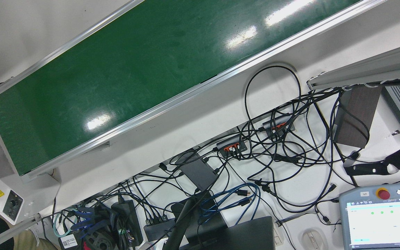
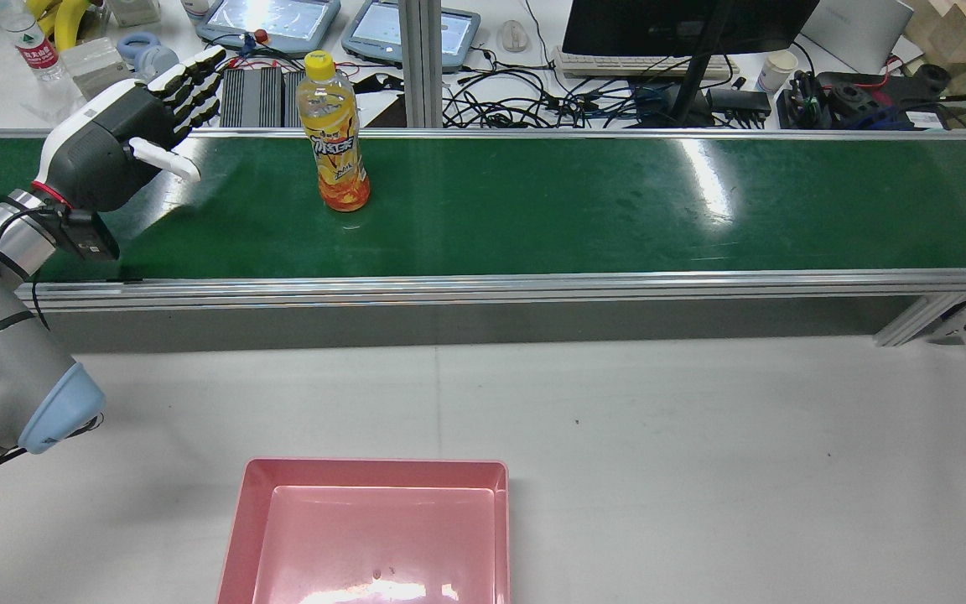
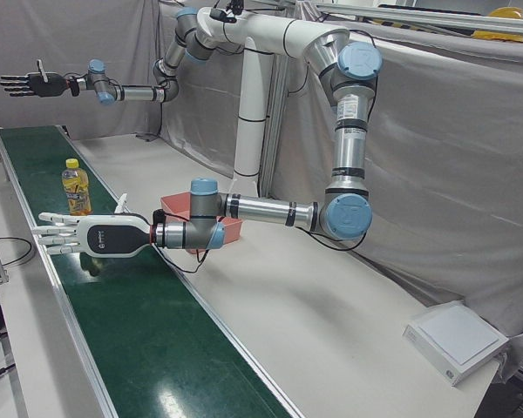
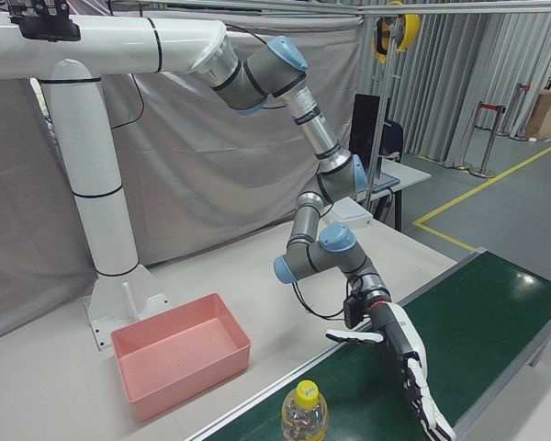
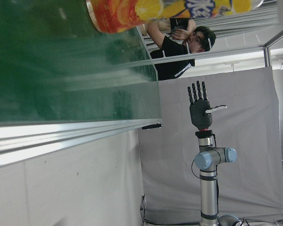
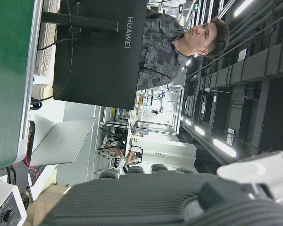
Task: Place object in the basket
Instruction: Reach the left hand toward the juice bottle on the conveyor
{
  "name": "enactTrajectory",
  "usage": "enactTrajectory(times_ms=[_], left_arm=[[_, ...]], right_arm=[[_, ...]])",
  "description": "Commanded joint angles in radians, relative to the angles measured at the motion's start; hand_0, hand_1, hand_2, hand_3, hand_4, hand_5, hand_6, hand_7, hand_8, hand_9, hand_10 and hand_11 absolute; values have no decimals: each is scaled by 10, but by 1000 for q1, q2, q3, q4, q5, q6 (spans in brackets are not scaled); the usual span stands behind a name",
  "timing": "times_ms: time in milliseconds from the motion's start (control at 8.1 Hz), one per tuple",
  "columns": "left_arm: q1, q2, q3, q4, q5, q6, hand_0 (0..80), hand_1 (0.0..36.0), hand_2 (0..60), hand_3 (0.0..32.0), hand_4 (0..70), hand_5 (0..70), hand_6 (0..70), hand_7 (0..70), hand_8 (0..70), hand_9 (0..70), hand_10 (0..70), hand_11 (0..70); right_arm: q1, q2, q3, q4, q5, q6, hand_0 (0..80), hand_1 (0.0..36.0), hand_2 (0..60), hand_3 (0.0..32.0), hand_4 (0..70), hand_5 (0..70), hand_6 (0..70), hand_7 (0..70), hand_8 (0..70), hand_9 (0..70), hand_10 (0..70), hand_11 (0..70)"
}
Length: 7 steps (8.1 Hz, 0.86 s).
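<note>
An orange drink bottle [image 2: 334, 134] with a yellow cap stands upright on the green conveyor belt [image 2: 617, 210]. My left hand [image 2: 127, 134] is open, fingers stretched out, hovering over the belt to the left of the bottle and apart from it. It also shows in the left-front view [image 3: 78, 235] and the right-front view [image 4: 404, 367]. The pink basket [image 2: 370, 464] sits empty on the white table at the near edge. My right hand [image 3: 30, 84] is open and raised high at the far end of the belt, holding nothing.
The belt's aluminium rail [image 2: 483, 289] runs between the belt and the white table [image 2: 701, 436]. Beyond the belt stand a monitor [image 2: 684, 25], teach pendants [image 2: 269, 21] and cable clutter. A person [image 5: 184, 42] stands past the belt's end.
</note>
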Motion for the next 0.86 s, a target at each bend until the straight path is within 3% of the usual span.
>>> enactTrajectory(times_ms=[0,741], left_arm=[[49,-19,5,-2,-2,0,559,39,0,40,83,89,0,0,20,22,13,33],[57,-88,13,18,0,-2,576,58,0,20,97,114,0,0,20,20,18,42]], right_arm=[[0,0,1,0,0,0,0,0,0,0,0,0,0,0,0,0,0,0],[0,0,1,0,0,0,0,0,0,0,0,0,0,0,0,0,0,0]])
